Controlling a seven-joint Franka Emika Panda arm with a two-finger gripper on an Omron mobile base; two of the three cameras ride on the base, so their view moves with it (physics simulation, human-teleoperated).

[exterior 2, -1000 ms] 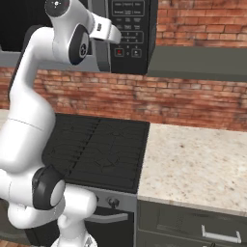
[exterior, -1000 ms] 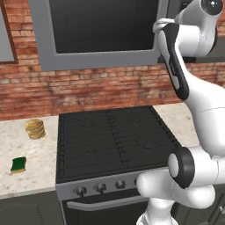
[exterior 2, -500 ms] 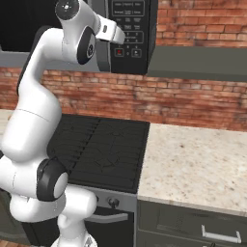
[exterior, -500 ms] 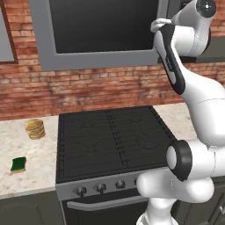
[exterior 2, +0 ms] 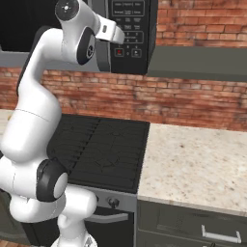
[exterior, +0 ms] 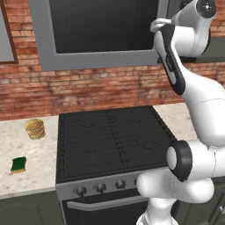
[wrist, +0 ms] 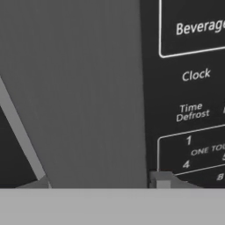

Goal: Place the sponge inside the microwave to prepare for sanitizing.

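The sponge [exterior: 18, 164] lies on the counter [exterior: 39, 162] at far left, near a round tan stack [exterior: 35, 128] (well apart from the stove [exterior: 110, 140]). Above, the microwave [exterior: 101, 30] is shut; the hand [exterior 2: 112, 34] is raised at its button panel [exterior 2: 129, 29], spread impossible to tell.

You are looking at a red brick wall [exterior: 88, 90] running across the far side of the kitchen, with a black gas stove [exterior: 112, 140] set against it, its dark grates on top and a row of knobs [exterior: 110, 186] along the near front edge. To the left and right of the stove you have pale speckled stone counter [exterior 2: 193, 164], and under the right stretch sit dark grey cabinet drawers [exterior 2: 193, 226] with a light metal handle. A grey shelf-like ledge [exterior 2: 198, 62] hangs on the wall above the right counter, and the light is even and soft.
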